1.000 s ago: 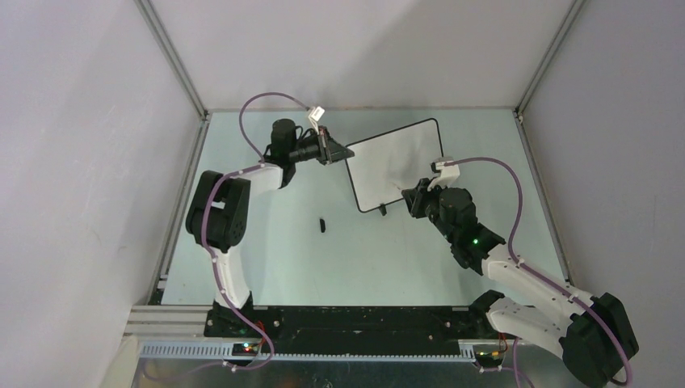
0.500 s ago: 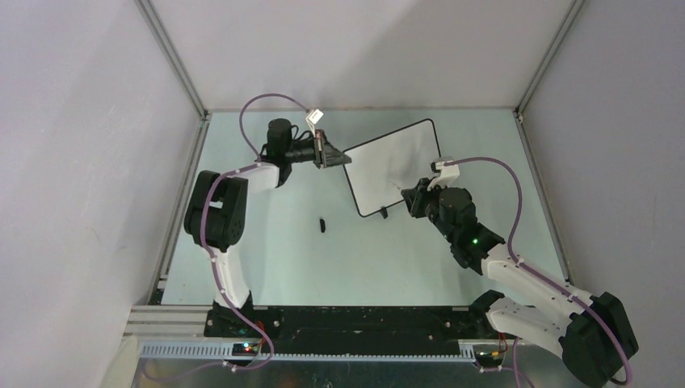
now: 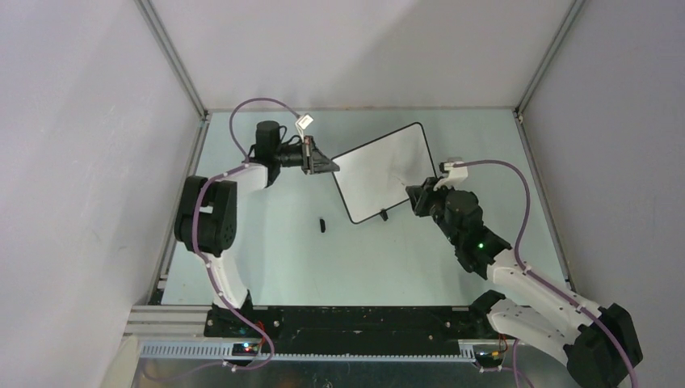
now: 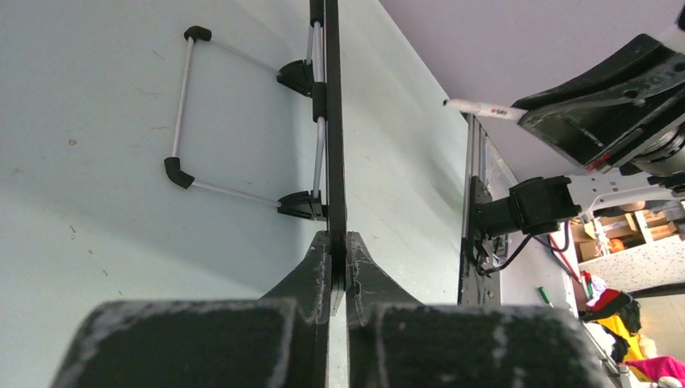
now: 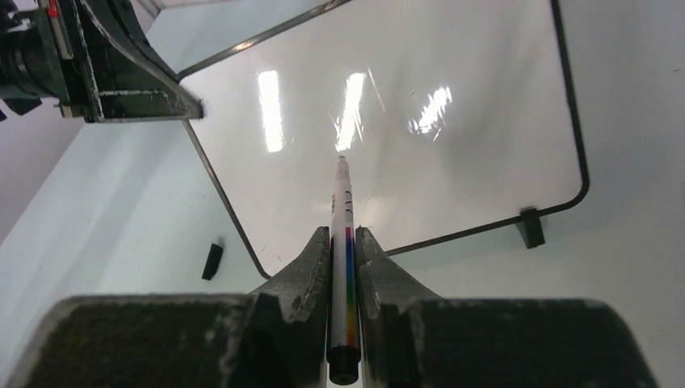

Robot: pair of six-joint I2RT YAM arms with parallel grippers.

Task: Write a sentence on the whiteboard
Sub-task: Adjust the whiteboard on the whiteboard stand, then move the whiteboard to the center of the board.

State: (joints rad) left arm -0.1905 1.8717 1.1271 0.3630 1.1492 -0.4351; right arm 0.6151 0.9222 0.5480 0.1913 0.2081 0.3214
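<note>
Whiteboard sits on the far half of the pale green table, turned askew, with one arm at either side of it. Nearest the arm bases, alone on the bare table, lies a small black piece, well apart from both grippers and near the board's near corner without touching it. Next comes the right gripper, reaching in from the near right. Its two fingers are pinched tight on a white marker with a rainbow band along the barrel; the black tail end sticks out behind the fingers and the tip points out over the board's glossy face. Whether the tip touches the surface cannot be told. Around the tip the face is plain white with three bright streaks of reflected light. A short black foot juts from the board's thin black frame at its near edge, close to the right gripper in the overhead view. Farther off, at the board's left corner, the left gripper has its fingers pressed together on the edge of the frame, gripping the board itself. Its wrist camera sees the board edge-on, as a thin dark line running away from the fingers. On the board's back in that view, a wire stand with black corner pieces stands out from it. Beyond the board rise the pale walls of the enclosure.
</note>
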